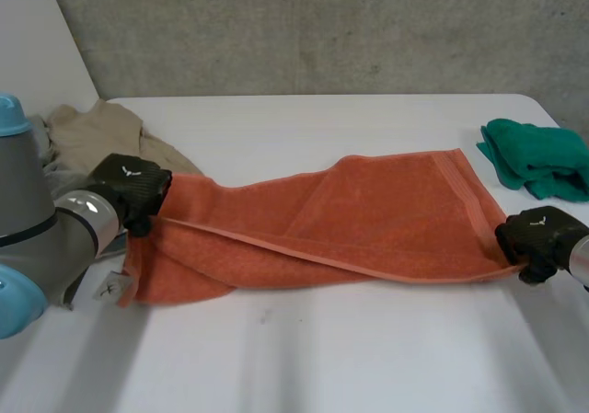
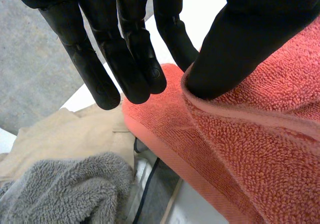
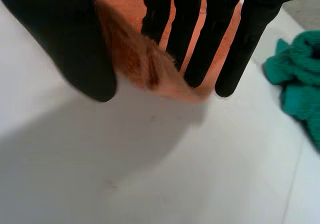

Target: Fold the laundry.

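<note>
White counter (image 1: pixel 322 358), grey concrete wall (image 1: pixel 322 27) behind; left hand (image 1: pixel 133 190) and right hand (image 1: pixel 538 234) fingers clamped on orange towel's (image 1: pixel 368 220) ends.

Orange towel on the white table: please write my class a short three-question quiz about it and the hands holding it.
1. True or false: the orange towel lies folded into a neat square.
2. What lies next to the left hand? A) a beige cloth B) a blue cup C) a book
3. Short answer: which hand is nearer the green cloth?
Key: 1 false, it is stretched out between the two hands, each pinching one end. 2 A. 3 the right hand.
</note>
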Tool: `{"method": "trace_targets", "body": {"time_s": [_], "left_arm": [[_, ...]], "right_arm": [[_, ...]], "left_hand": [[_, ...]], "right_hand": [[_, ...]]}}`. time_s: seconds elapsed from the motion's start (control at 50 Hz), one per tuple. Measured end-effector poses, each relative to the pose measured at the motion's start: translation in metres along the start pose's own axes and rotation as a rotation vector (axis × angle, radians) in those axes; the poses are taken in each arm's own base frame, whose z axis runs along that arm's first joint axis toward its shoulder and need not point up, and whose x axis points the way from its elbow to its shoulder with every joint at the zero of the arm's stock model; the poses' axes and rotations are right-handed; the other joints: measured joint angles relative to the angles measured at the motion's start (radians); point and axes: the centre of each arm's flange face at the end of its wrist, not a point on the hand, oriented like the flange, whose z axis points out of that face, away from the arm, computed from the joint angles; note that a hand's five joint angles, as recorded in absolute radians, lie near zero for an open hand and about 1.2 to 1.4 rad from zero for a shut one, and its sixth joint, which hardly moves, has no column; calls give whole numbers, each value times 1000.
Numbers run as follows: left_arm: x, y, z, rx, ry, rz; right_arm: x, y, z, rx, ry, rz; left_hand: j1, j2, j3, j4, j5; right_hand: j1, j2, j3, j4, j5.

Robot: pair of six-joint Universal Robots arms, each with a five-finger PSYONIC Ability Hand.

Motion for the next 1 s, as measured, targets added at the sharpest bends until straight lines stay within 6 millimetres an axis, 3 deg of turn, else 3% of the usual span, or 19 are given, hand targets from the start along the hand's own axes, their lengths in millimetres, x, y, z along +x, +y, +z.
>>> {"method": "trace_targets", "body": {"time_s": [0.08, 0.16, 0.3, 0.4, 0.52, 0.66, 0.84, 1.0], "left_arm": [[-1, 2, -4, -14, 9, -16], [4, 7, -15, -44, 48, -25], [25, 25, -57, -147, 221, 20], [48, 43, -102, -241, 426, 138], [57, 51, -119, -252, 512, 253], [50, 40, -80, -158, 388, 321], [40, 7, 3, 58, 121, 347], [47, -13, 61, 241, 14, 370]], "right_arm": [[6, -1, 5, 33, 54, -20], [13, -5, 0, 48, 89, -37], [28, -6, -33, -45, 76, -91], [34, 9, -70, -256, -88, -175], [40, 10, -79, -309, -158, -192], [40, -6, -52, -198, -81, -125], [47, -32, -4, -9, 88, -50], [54, -48, 31, 102, 236, -22]], "left_hand": [[0, 0, 0, 0, 0], [0, 0, 0, 0, 0], [0, 0, 0, 0, 0], [0, 0, 0, 0, 0], [0, 0, 0, 0, 0], [0, 0, 0, 0, 0], [0, 0, 0, 0, 0], [0, 0, 0, 0, 0]], "right_hand": [[96, 141, 156, 163, 137], [96, 141, 160, 167, 137], [96, 141, 160, 168, 137], [96, 141, 160, 170, 137], [96, 141, 160, 171, 137], [96, 141, 160, 171, 137], [96, 141, 160, 171, 137], [96, 141, 160, 171, 137]]}}
